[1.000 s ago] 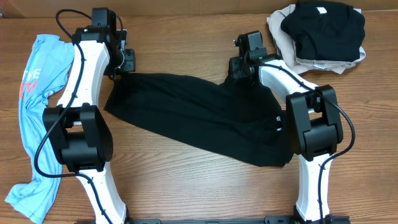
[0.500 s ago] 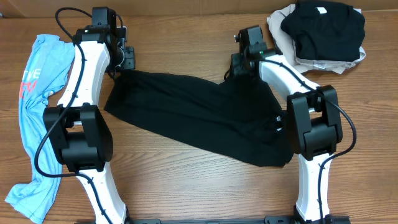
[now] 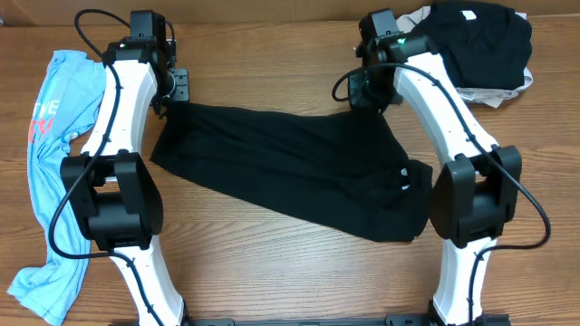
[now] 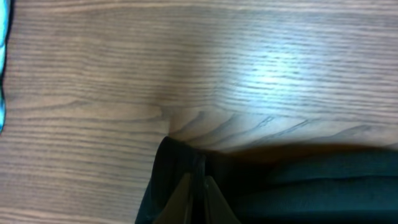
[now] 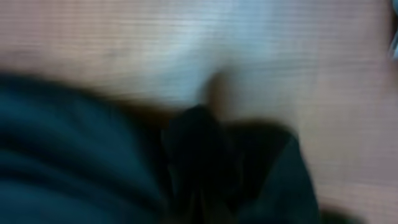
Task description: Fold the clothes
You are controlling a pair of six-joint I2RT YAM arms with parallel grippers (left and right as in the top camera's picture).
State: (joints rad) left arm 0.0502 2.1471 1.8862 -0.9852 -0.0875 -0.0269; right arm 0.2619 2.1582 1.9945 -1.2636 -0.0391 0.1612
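- The black T-shirt lies spread across the middle of the tabletop. Its far edge now runs straighter than it did a second ago, because the far right corner has been lifted up.
- That's the work of the right gripper. It has just snapped closed on that corner, and its arm has lifted it up off the tabletop. Its wrist view is blurred, but dark cloth bunches right at the fingertips.
- The left gripper hasn't budged. It is clamped on the far left corner, same spot as before, and the left wrist view shows a fold of black cloth nipped between its fingers.
- So both far corners are in hand, with the cloth stretched fairly straight between them. To my eye this sets up the first fold, likely carrying the far edge over toward the near hem. The near right side looks rumpled and may want smoothing.
- Off to the left, the light blue T-shirt lies crumpled, waiting its turn.
- At the far right, a folded black shirt sits on a beige one, close by the right arm. Those two look done.
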